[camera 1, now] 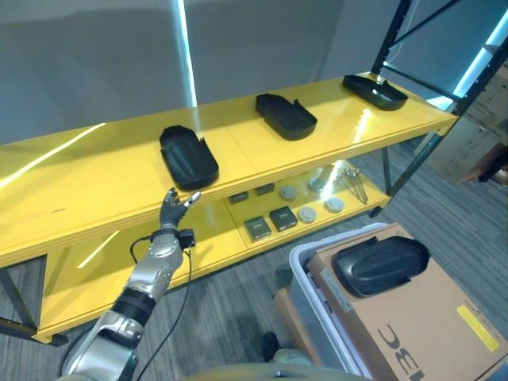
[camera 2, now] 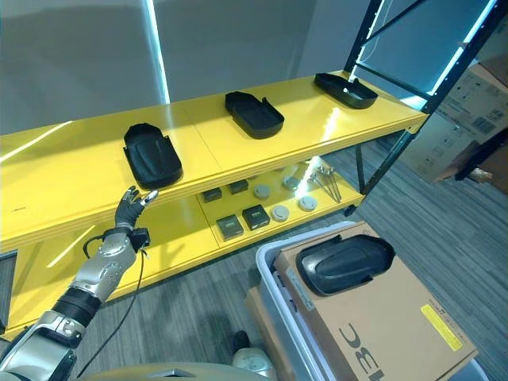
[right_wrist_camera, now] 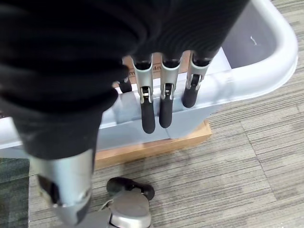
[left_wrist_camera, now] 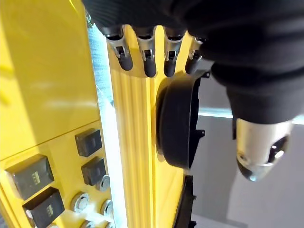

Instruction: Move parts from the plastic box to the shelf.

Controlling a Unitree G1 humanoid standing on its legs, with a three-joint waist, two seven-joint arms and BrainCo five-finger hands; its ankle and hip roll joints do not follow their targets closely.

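Three black parts already sit on the yellow shelf (camera 1: 95, 171), one more part (camera 1: 381, 264) rests on the cardboard in the plastic box (camera 1: 305, 274); left hand (camera 1: 175, 208) open by the shelf edge, right hand (right_wrist_camera: 156, 95) relaxed, empty; looks like light, stiff, slick plastic, so I'd grab its rim.

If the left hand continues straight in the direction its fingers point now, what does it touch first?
Probably the front edge of the yellow upper shelf, just below the nearest black plastic part; the open left hand points there, though depth is uncertain.
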